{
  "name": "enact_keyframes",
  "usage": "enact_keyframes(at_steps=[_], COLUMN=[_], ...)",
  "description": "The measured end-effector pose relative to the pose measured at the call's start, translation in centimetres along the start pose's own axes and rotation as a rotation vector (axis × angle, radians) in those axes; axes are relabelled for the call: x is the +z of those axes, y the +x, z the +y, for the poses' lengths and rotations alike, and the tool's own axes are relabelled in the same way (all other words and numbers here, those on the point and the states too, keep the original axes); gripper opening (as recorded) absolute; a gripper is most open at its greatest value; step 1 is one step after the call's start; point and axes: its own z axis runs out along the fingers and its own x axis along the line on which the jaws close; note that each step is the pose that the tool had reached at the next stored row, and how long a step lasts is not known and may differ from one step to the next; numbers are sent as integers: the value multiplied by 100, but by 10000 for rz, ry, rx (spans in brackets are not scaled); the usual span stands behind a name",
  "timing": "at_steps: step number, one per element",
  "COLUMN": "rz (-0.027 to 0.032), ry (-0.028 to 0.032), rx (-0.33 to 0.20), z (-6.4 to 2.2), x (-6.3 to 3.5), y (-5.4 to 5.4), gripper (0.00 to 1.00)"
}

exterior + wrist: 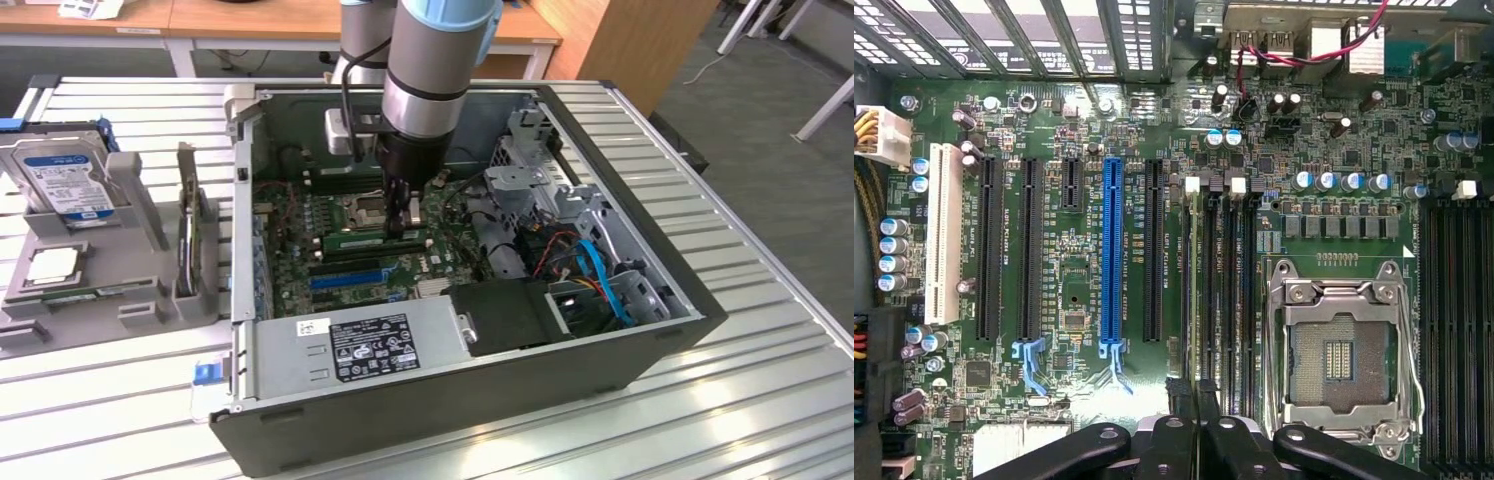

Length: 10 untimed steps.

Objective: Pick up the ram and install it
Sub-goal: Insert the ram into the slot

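Exterior view: closed jaws of gripper (404, 226) directly over the ram (358, 241), lying lengthwise across the motherboard (296, 262).

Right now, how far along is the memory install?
Done: pickup looks finished; the end effector is closed on the memory stick inside the computer case. In hand: the stick is down at the black memory slots beside the processor socket. Left: I cannot tell whether it is pressed fully home, and the end effector has not let go.
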Motion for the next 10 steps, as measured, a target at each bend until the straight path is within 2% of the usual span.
enact_keyframes(at_steps=[10], rz=[-4], ry=[-1], rx=[-49], z=[0], x=[0], y=[0], gripper=[12])
